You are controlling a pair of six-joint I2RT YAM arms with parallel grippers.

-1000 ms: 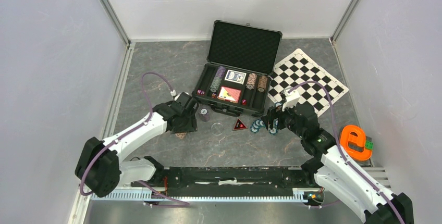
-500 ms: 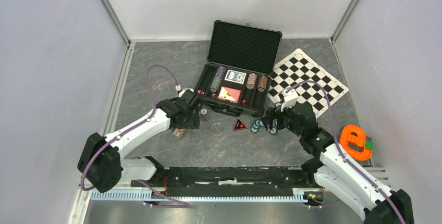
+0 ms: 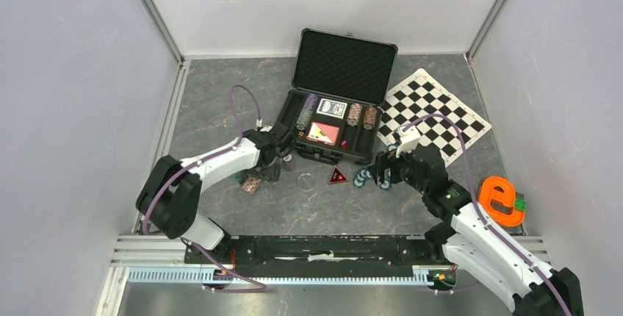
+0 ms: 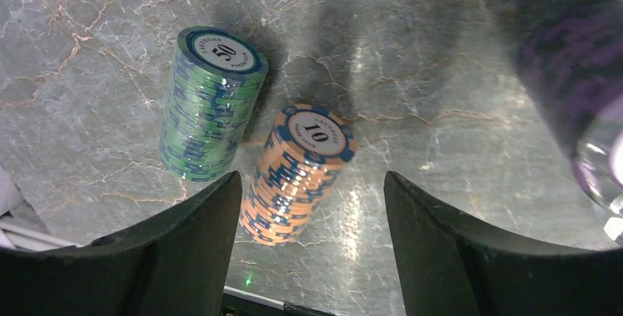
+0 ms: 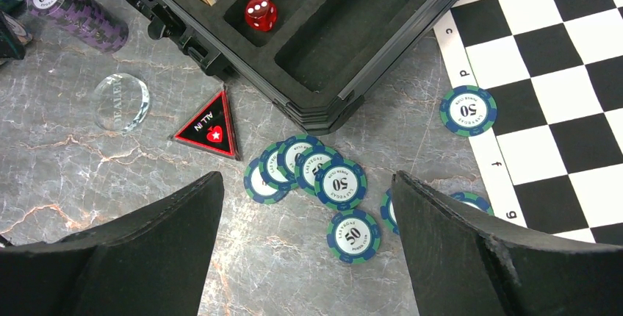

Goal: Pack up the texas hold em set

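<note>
The black case lies open, with card decks, chip rows and a red die in its foam. A green chip stack and an orange chip stack lie on their sides on the table. My left gripper is open, and the orange stack shows between its fingers, untouched. A purple stack stands by the case front. Several teal chips lie loose before my right gripper, which hangs open over them and holds nothing. One more teal chip rests on the mat.
A clear dealer button and a black-and-red triangular marker lie in front of the case. The chequered mat spreads out right of the case. An orange e-shaped piece sits at the right edge.
My left arm has swung in toward the case, its gripper shifting right and away from the orange stack while opening slightly. The right arm has barely moved.
</note>
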